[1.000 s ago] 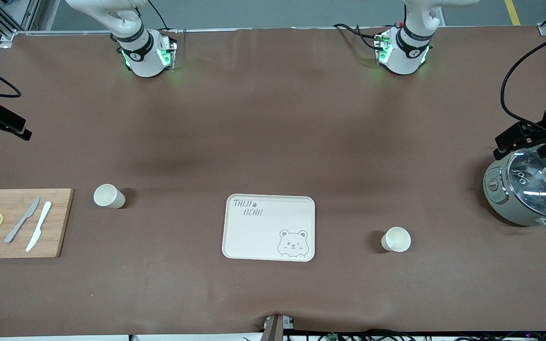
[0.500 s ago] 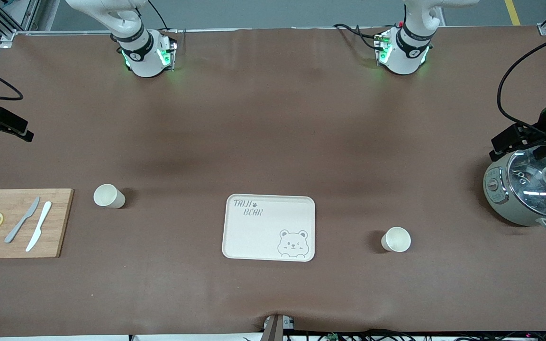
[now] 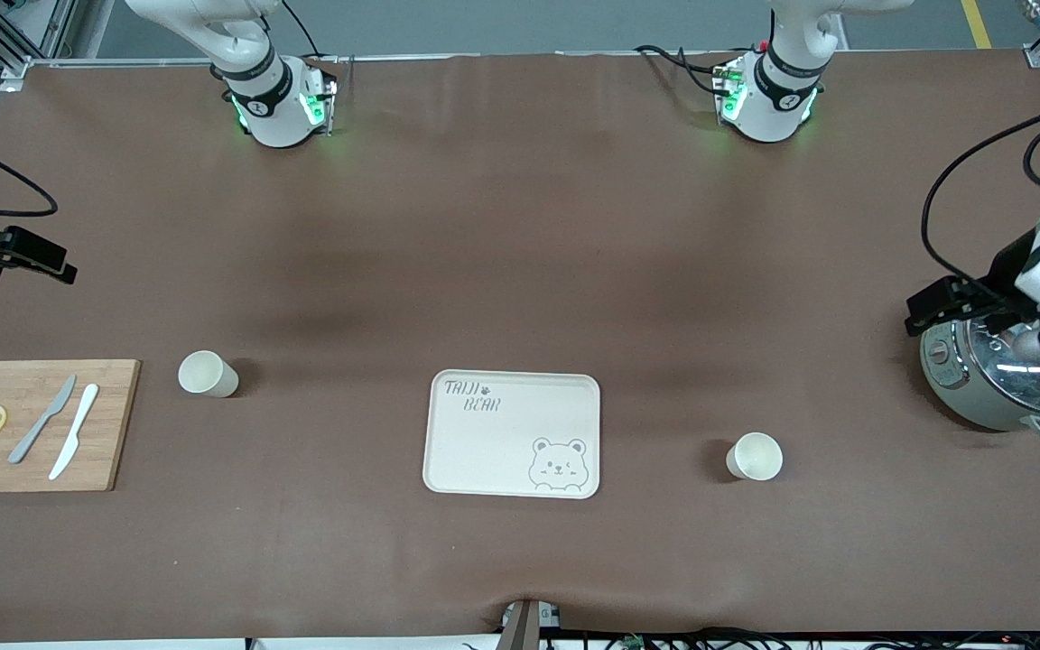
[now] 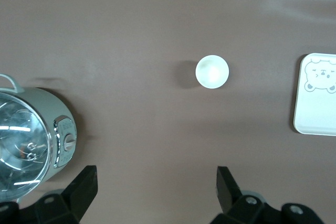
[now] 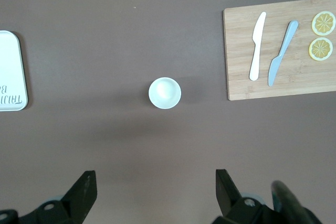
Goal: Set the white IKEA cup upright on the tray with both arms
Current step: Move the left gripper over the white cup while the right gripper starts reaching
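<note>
Low in the front view's frame, at its middle, the tray point(image 3: 484, 451) sat bare on the surface point(image 3: 520, 226). Two white cups stood upright on the surface, mouths up, so each long axis ran vertical. The pot-side cup point(image 3: 755, 456) stood between the tray and the pot point(image 3: 998, 379), toward the left arm's end and level with the tray's lower edge in the frame. The board-side cup point(image 3: 208, 374) stood between the tray and the board point(image 3: 37, 424), just beside the board and level with the tray's upper edge.

The left pincer point(image 3: 944, 302) hung over the pot's rim, at the frame's edge, well apart from its cup. In the left wrist view its fingers were spread wide with nothing between them, and the pot-side cup point(image 4: 212, 71) showed ahead of the left pincer point(image 4: 155, 192), slightly off its centre line. The right pincer point(image 3: 28, 257) hung over bare surface, above the board in the frame. It too was spread and empty point(image 5: 152, 192), and the board-side cup point(image 5: 165, 93) sat almost squarely ahead of it.

Each arm was the nearer to its own cup. Both reached outward with wrists turned down, and each probably needed to travel inward and descend.
</note>
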You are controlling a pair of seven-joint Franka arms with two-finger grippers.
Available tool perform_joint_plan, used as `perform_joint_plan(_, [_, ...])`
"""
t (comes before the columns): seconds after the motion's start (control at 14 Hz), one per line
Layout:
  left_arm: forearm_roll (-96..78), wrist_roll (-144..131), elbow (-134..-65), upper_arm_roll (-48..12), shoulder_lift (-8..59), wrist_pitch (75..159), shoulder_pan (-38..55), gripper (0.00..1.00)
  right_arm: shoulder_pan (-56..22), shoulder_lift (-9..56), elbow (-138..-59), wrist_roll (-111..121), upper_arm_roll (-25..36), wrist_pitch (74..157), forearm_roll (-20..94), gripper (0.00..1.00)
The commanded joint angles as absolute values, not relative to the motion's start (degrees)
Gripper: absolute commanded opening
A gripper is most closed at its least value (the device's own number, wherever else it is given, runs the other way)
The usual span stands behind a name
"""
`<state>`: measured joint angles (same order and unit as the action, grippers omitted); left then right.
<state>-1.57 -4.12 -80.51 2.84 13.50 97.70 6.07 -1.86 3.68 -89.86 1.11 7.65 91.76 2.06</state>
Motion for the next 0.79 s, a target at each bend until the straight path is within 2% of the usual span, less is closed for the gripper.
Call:
perform_joint_plan(0.0, [-1.85,-3.52,-71.82,2.55,20.02,92.82,6.06,1.00,-1.14,3.60,-89.83,0.88,7.21,91.49,1.14,1.00])
perform_joint_plan(0.21, [-1.85,-3.52,-71.02,2.72,22.67,92.03,7.29,1.00,-1.41,4.13,-89.83,0.70,7.21,92.29,1.58,1.00])
perform_joint_plan(0.71, [-1.93,-3.60,-60.13,2.99,33.03,91.66,9.40,1.00,-1.32,6.06,-89.56,0.79,7.21,92.11,1.58,1.00])
